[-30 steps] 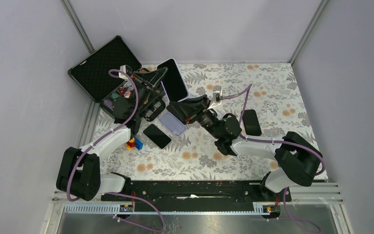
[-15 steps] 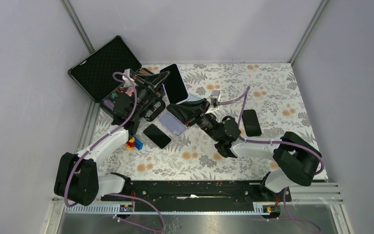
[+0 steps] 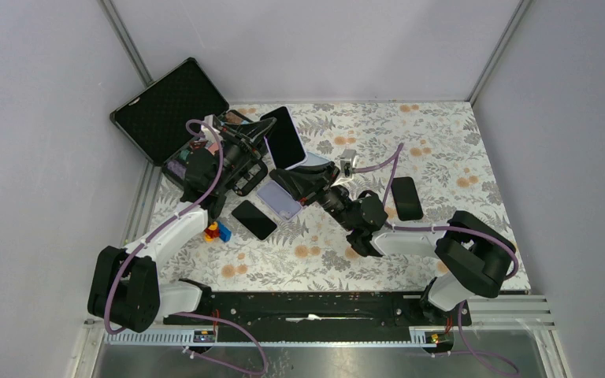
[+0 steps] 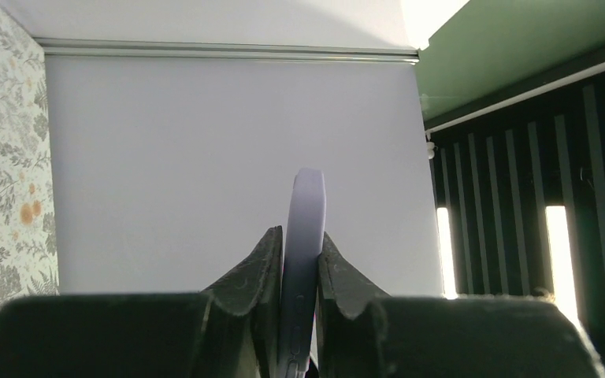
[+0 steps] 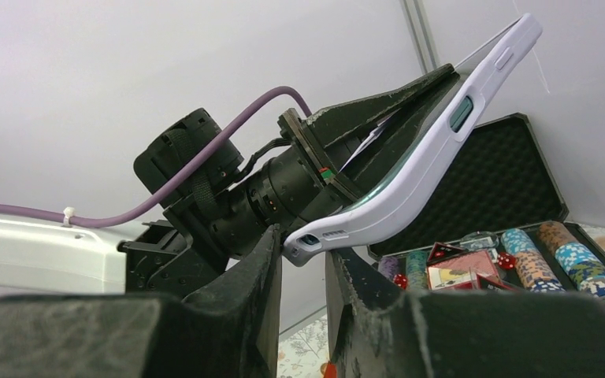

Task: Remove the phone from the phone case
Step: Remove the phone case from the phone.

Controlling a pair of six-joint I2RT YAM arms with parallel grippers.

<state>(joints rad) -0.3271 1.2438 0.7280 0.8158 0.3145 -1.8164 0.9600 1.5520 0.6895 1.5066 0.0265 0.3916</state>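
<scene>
Phone (image 3: 285, 137), in lilac case (image 5: 433, 169): held off the table (image 3: 441, 142), near the middle, tilted, screen facing up.
Left gripper (image 4: 299, 246): fingers clamped on the case's long edge.
Right gripper (image 5: 303, 246): fingers pinched on the case's lower corner; case bowed along its length.
Chip box (image 3: 165, 110): open, far left, left of the phone.
Black phone (image 3: 254, 220): flat on table, near the grippers.
Blocks (image 3: 218, 231): just left of it.

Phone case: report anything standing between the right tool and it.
Nothing visible does. In the right wrist view the right tool has its fingers on either side of one corner of the phone case, touching it. The left tool clamps the case's edge.
</scene>
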